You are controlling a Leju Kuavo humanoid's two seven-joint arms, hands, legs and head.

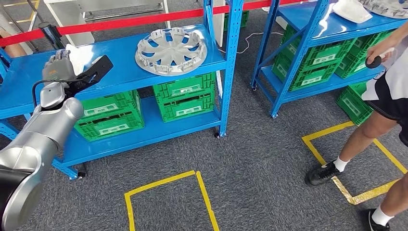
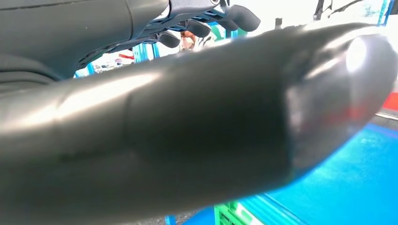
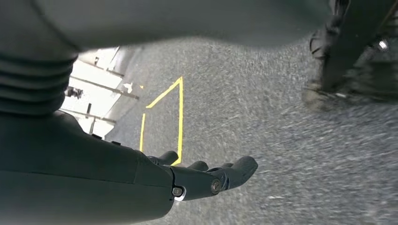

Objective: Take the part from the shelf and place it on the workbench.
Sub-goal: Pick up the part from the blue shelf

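left hand [image 1: 60,65] empty over shelf [image 1: 29,82] | part [image 1: 171,50] apart | crate labels unreadable

This looks like a workshop or a factory storeroom. Blue metal shelves [image 1: 144,67] carry green plastic crates [image 1: 185,98] and a silver wheel cover [image 1: 171,50]. Yellow tape squares [image 1: 168,192] mark the grey carpet floor [image 1: 260,163], and a red barrier tape [image 1: 125,21] runs behind.

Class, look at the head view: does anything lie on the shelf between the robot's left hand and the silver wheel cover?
A white object does. The left hand is raised over the blue shelf, and the white object lies between it and the wheel cover.
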